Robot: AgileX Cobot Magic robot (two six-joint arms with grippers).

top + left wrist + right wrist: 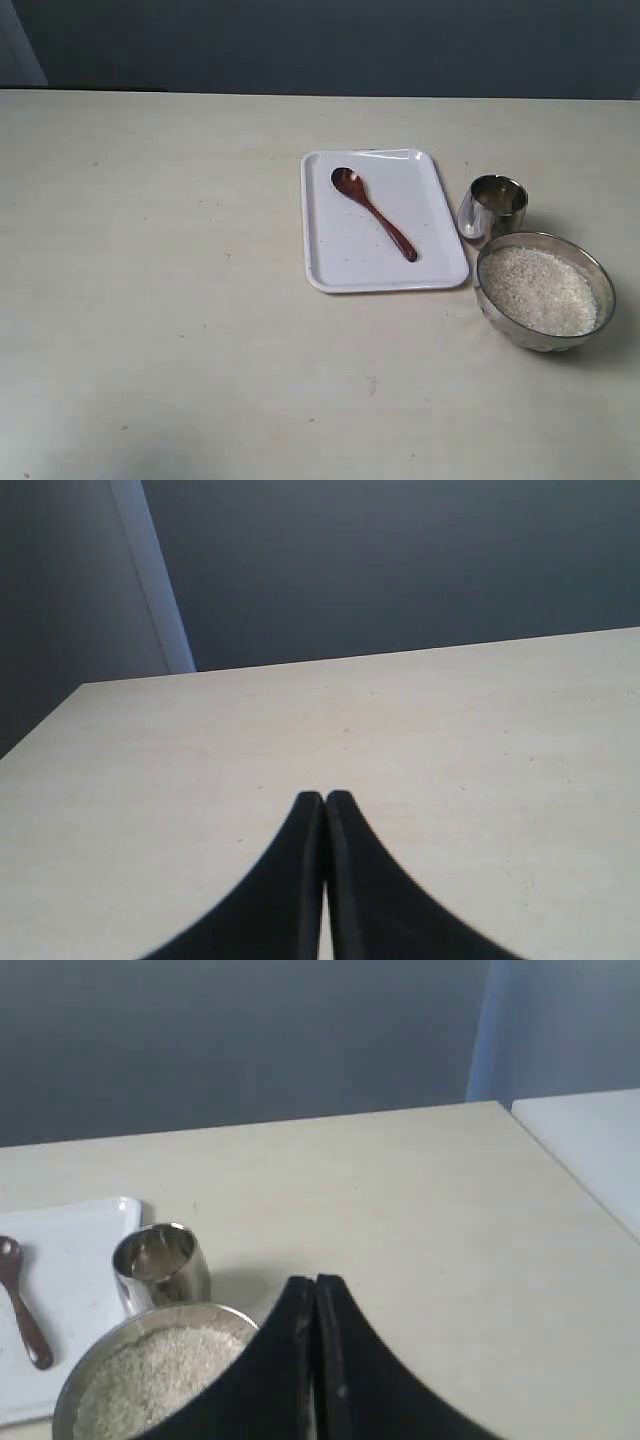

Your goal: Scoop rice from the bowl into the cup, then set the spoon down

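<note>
The reddish-brown spoon lies on a white tray, its oval end toward the far side. Right of the tray stands the small steel cup, and in front of it the wide steel bowl holds white rice. Neither gripper shows in the exterior view. In the right wrist view my right gripper is shut and empty, beside the bowl, with rice, cup and spoon beyond. My left gripper is shut and empty over bare table.
The pale table runs wide to the left of the tray. A dark wall stands behind its far edge. A white surface adjoins the table at its right side in the right wrist view.
</note>
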